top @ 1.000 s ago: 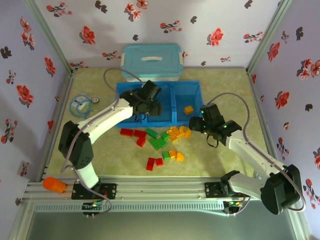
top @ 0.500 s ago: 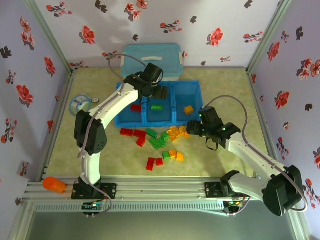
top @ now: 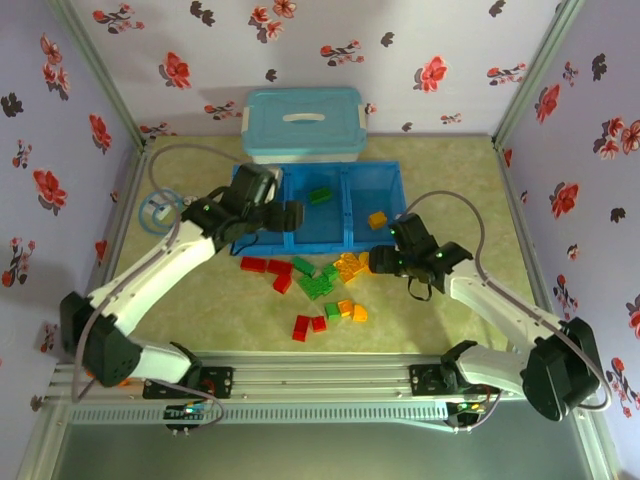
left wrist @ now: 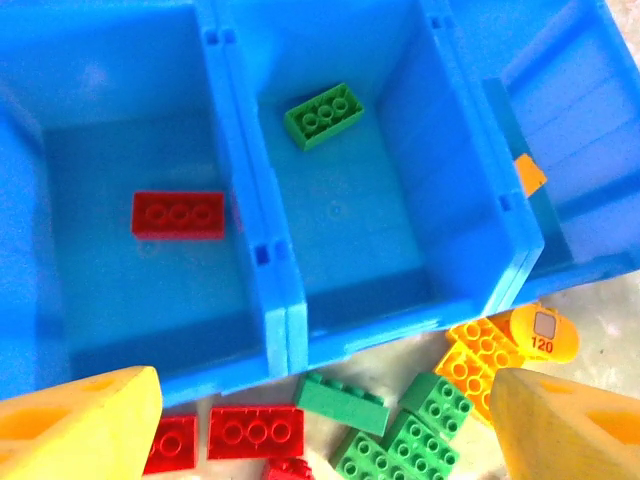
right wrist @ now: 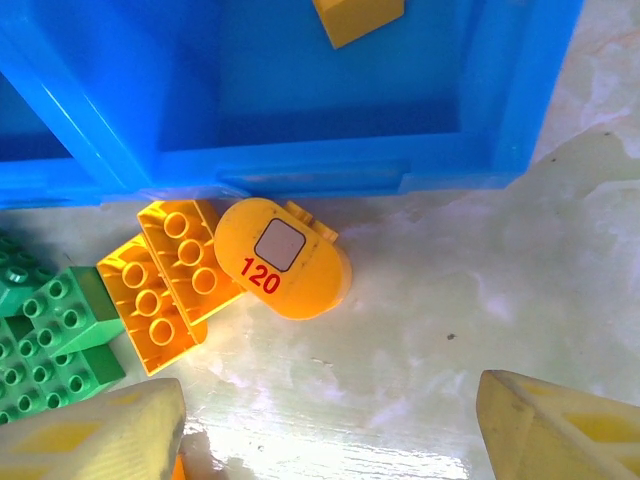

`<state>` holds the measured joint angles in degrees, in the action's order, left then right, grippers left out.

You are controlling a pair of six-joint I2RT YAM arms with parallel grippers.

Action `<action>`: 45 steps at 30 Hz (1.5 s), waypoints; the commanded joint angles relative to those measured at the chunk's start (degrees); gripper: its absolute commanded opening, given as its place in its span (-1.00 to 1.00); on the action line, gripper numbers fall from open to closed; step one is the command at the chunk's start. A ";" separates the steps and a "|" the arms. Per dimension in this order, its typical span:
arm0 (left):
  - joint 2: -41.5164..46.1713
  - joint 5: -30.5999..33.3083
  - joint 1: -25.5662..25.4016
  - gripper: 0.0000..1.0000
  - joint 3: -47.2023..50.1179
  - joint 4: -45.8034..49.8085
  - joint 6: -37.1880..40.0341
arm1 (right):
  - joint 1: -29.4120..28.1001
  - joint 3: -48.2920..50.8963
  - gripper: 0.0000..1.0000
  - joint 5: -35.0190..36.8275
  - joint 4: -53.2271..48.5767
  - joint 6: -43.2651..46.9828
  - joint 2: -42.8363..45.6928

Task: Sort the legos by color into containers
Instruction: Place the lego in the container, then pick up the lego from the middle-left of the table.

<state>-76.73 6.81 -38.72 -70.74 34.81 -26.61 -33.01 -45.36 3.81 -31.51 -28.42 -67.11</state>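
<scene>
Right claw point(right wrist: 325, 430) hangs wide and empty over the counter point(right wrist: 450, 330), just near of the blue tray point(right wrist: 300, 170). Just far of its fingertips lie an orange round piece point(right wrist: 283, 258) marked 120 and two orange bricks point(right wrist: 170, 280), by the tray's near wall. Picking orange looks like the step in hand: descend, close on one, and carry it to the orange brick point(right wrist: 357, 15) in the right compartment. Left claw point(top: 283, 218), also wide and empty, hovers over the tray's near edge. A red brick point(left wrist: 178, 214) and a green brick point(left wrist: 323, 115) lie sorted beyond it, and loose legos point(top: 315, 285) lie near.
</scene>
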 commanded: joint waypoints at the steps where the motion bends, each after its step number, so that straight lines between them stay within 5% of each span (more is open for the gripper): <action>1: 5.55 -0.21 -0.35 0.68 8.06 -2.60 -3.52 | -1.87 -2.60 0.53 -0.67 -0.74 1.69 -2.08; 7: 12.18 0.07 0.34 0.55 21.10 -3.43 -7.71 | -4.81 -3.74 0.51 0.39 -0.28 1.29 -6.15; 15: 7.66 -0.74 5.89 0.61 28.82 -8.09 -9.34 | -5.57 -4.56 0.49 0.97 0.70 0.14 -6.22; 45: -12.50 -1.43 9.89 0.69 22.98 -12.85 -1.56 | -5.57 -0.61 0.50 4.60 1.18 -0.48 -2.48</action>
<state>-87.77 5.72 -29.28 -46.09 21.52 -30.15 -38.15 -46.74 6.74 -31.03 -28.18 -70.43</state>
